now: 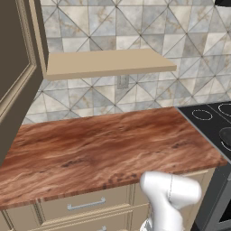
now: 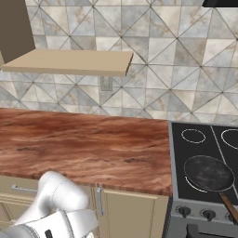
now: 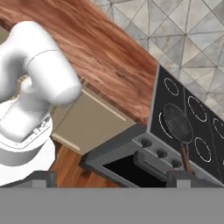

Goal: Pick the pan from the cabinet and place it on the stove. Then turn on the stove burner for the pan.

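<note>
Sitting on the front-left burner ring of the flat glossy black cooktop (image 2: 204, 153), at about 4 o'clock in the right base view, the round shallow black frying pan (image 2: 208, 173) with its worn greyish surface looks already placed, its long thin dark handle (image 2: 229, 204) pointing toward the front edge, over the row of knobs (image 2: 185, 211). That placement suits the step I judge to be left: turning on the burner beneath it. The fingers (image 3: 112, 177) stand wide apart and grip nothing; in the hand view their dark tips rise at 6 o'clock while the camera looks down on the pan (image 3: 177, 123) from a distance, presumably backed off before reaching for a knob. The reddish-brown wood tabletop (image 2: 79, 144) carries nothing. Only the dark greyish-brown cabinet's (image 1: 16, 72) open door and underside show at 9 o'clock in the left base view; its interior is cut off. Which knob serves this burner is too small to tell.
</note>
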